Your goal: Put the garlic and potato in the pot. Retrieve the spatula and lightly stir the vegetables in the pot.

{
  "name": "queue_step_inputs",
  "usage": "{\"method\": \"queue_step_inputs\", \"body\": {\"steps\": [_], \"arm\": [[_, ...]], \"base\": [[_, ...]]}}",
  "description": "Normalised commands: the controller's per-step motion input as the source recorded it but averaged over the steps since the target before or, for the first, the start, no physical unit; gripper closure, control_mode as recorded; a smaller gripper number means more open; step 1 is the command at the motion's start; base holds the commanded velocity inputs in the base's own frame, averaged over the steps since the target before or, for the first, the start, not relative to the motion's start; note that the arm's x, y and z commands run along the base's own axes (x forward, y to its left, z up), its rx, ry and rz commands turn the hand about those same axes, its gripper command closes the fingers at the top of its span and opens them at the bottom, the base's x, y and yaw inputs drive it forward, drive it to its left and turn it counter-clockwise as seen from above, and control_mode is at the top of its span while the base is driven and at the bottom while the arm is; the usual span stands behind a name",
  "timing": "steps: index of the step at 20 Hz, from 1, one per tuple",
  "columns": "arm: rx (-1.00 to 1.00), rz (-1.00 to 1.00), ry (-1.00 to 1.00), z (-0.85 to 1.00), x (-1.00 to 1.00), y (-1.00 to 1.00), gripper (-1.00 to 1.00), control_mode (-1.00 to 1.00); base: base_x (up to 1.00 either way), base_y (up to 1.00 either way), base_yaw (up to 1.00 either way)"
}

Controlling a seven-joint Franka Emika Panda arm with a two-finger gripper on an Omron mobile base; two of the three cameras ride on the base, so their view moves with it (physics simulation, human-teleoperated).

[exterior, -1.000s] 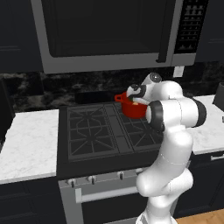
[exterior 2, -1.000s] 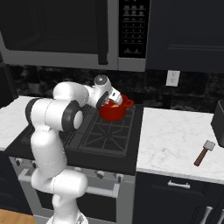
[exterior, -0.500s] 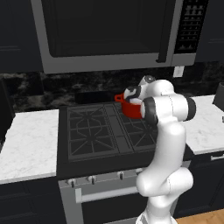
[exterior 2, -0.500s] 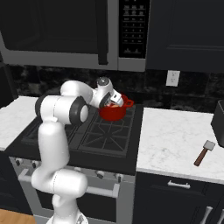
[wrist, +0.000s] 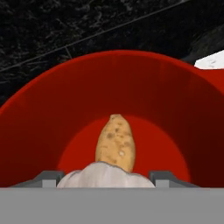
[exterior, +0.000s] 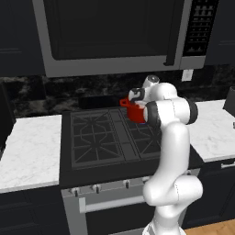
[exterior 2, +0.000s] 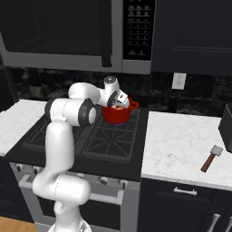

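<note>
Here, a small round bright-red pot (exterior 2: 118, 113) sits at the back right burner of a black gas stove (exterior 2: 81, 136), toward two o'clock on the cooktop. The white arm's two-finger gripper (exterior 2: 118, 100) hovers over its rim, jaws clamped on a pale, papery garlic bulb (wrist: 105, 176). On the pot's floor lies a tan oval potato (wrist: 115, 142). At four o'clock, a wooden-handled metal spatula (exterior 2: 211, 158) rests on the white marble counter (exterior 2: 181, 145).

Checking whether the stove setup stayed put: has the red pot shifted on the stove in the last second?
No. The pot sits at the same back burner of the stove as before.
</note>
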Motion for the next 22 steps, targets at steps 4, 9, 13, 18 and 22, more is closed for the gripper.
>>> {"method": "queue_step_inputs", "body": {"steps": [4,9,13,18,22], "arm": [[0.00,0.00,0.05,-0.04,0.24,0.00,1.00,-1.00],[0.00,0.00,0.00,-0.14,-0.02,0.00,-1.00,-1.00],[0.03,0.00,-0.03,-0.25,-0.09,0.00,-1.00,-1.00],[0.05,-0.01,-0.14,-0.29,-0.17,-0.01,-1.00,-1.00],[0.00,-0.03,-0.29,-0.22,-0.12,0.00,-1.00,-1.00]], "base": [[0.00,0.00,0.00],[0.00,0.00,0.00],[0.00,0.00,0.00],[0.00,0.00,0.00],[0.00,0.00,0.00]]}}
